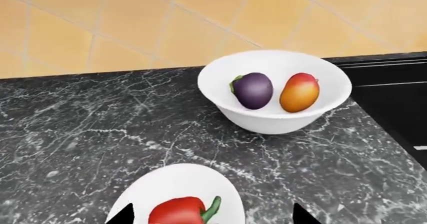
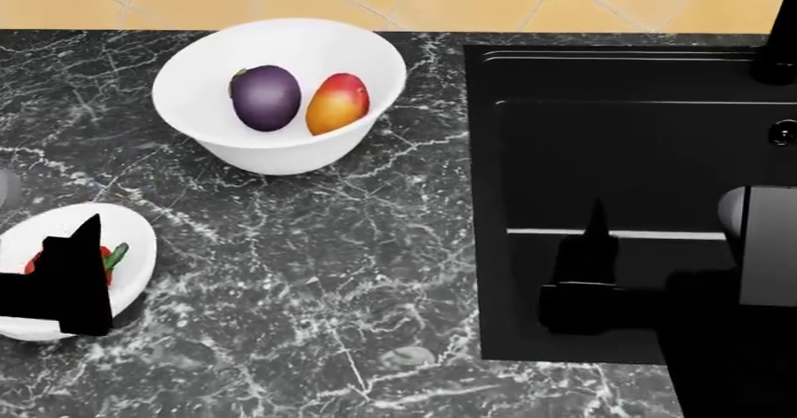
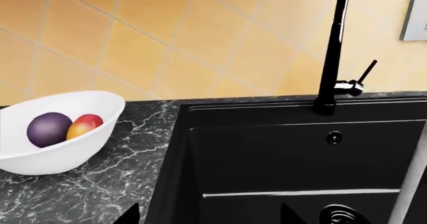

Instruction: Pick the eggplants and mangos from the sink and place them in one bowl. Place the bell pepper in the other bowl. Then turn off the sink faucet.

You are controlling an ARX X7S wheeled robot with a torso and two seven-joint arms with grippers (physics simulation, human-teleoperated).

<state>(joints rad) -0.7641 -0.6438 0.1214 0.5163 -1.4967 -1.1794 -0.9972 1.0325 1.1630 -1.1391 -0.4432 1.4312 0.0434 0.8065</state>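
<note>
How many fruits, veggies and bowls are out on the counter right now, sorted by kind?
Eggplant: 1
Mango: 1
Bell pepper: 1
Bowls: 2, the larger bowl and the smaller bowl
Total: 5

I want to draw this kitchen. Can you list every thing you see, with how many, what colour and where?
eggplant: one, purple, in the far bowl
mango: one, orange-red, beside the eggplant, same bowl
bell pepper: one, red with green stem, in the near bowl
bowls: two, white, on the counter
counter: one, black marble
sink: one, black, set into the counter
faucet: one, black, behind the sink
wall tiles: yellow, behind the counter
left gripper: one, black, open over the near bowl
right gripper: one, black, open over the sink
</note>
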